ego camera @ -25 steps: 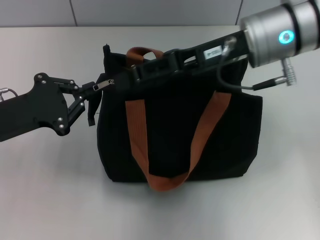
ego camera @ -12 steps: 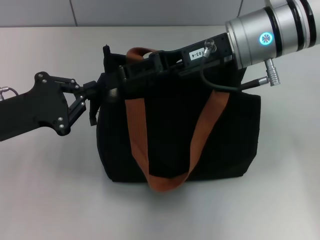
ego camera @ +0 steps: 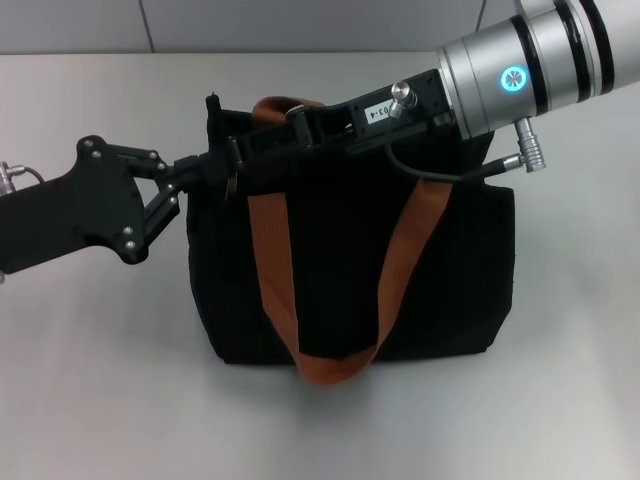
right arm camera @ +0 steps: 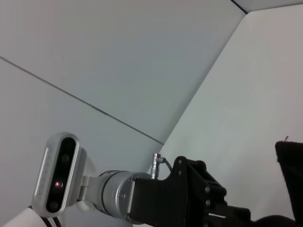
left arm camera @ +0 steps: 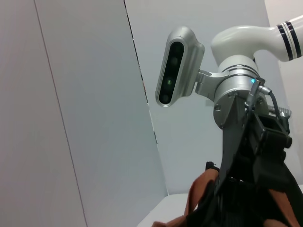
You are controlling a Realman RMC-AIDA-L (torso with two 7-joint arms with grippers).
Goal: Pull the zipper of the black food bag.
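Observation:
The black food bag (ego camera: 350, 270) stands upright on the table, with its orange-brown handles (ego camera: 275, 270) draped over the front. My left gripper (ego camera: 200, 168) comes in from the left and is shut on the bag's upper left corner. My right gripper (ego camera: 235, 165) lies along the bag's top edge, with its tip at that same corner, close to the left gripper. The zipper is almost hidden under the right gripper's tip; only a small silver glint (ego camera: 229, 186) shows. The left wrist view shows the right gripper body (left arm camera: 255, 161) and a handle (left arm camera: 199, 198). The right wrist view shows a corner of the bag (right arm camera: 289, 179).
The pale grey table (ego camera: 90, 380) surrounds the bag, and a grey panelled wall (ego camera: 300, 25) runs along the back. The right arm's cable (ego camera: 440, 175) loops over the bag's top. The right wrist view shows the left arm (right arm camera: 180, 198).
My right gripper has slid left along the bag's top to the left corner and covered the silver pull tab. My left gripper has lifted slightly and moved closer to the bag.

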